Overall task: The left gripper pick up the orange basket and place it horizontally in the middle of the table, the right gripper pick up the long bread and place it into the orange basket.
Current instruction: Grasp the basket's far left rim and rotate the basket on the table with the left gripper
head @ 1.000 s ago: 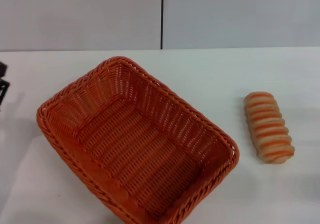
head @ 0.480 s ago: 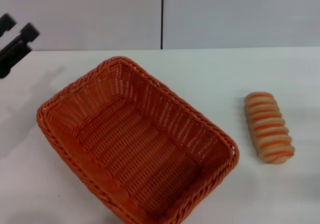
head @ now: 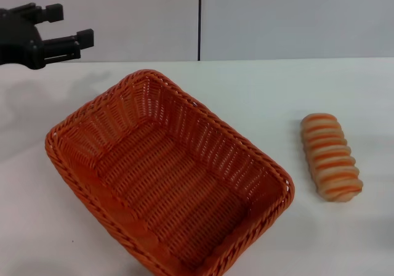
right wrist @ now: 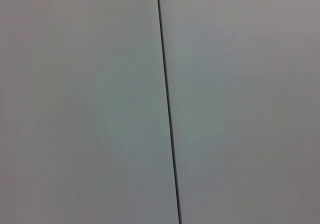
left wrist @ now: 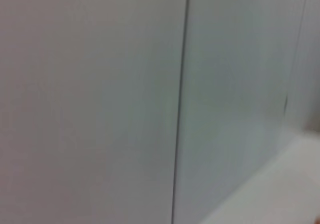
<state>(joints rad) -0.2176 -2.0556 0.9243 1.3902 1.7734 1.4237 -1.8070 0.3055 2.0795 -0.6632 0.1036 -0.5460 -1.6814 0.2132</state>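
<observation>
Orange basket (head: 166, 177) untouched, lying diagonally on the white table (head: 258, 91), empty. Left gripper (head: 66, 31) up at the far left, fingers spread, well apart from its rim; right gripper nowhere visible. Long bread (head: 330, 156) beside the basket, both steps yet undone.

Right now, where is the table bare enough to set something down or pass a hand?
Bare table runs behind the orange basket to the wall, and between the basket and the long bread. The near left corner beside the basket is bare too. The left gripper, fingers apart, hangs above the far left.
</observation>
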